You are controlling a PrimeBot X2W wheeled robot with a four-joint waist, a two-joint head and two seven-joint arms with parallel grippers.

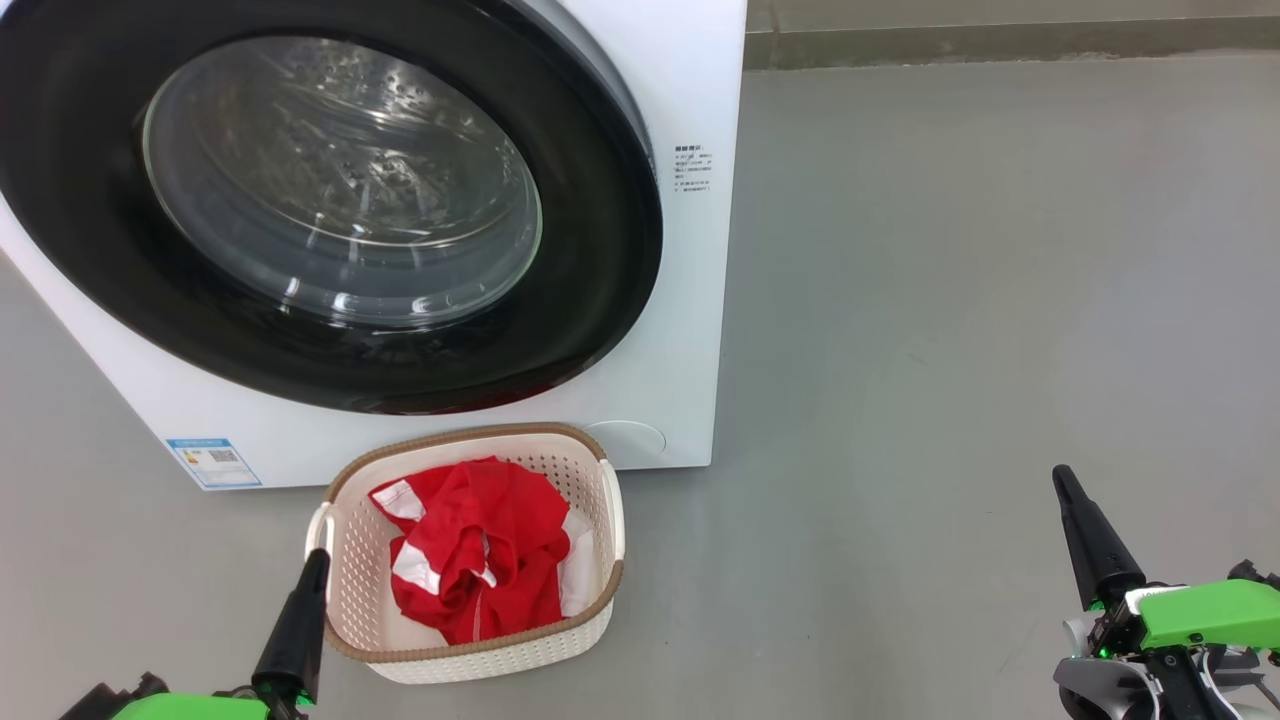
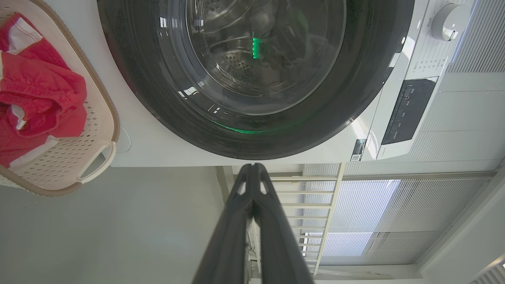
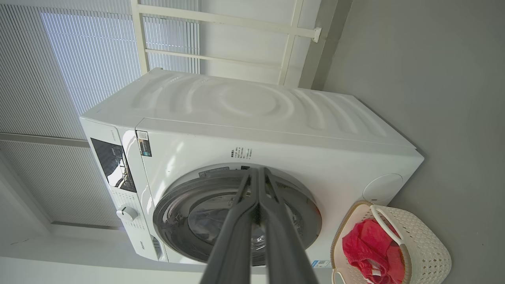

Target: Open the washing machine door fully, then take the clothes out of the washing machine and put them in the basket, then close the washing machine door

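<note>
Left gripper (image 2: 252, 167) fingers pressed together, washing machine door (image 2: 252, 75) shut just beyond the tips, basket (image 2: 103, 102) with clothes (image 2: 39, 98) just to their right

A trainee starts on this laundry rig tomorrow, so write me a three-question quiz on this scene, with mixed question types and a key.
1. True or false: the washing machine door is shut.
2. Where do the clothes lie? A: in the drum. B: in the basket. C: on the floor.
3. Fill in the missing word: the left gripper and the right gripper each have their fingers ____ and hold nothing.

Key: 1 true; 2 B; 3 shut.
</note>
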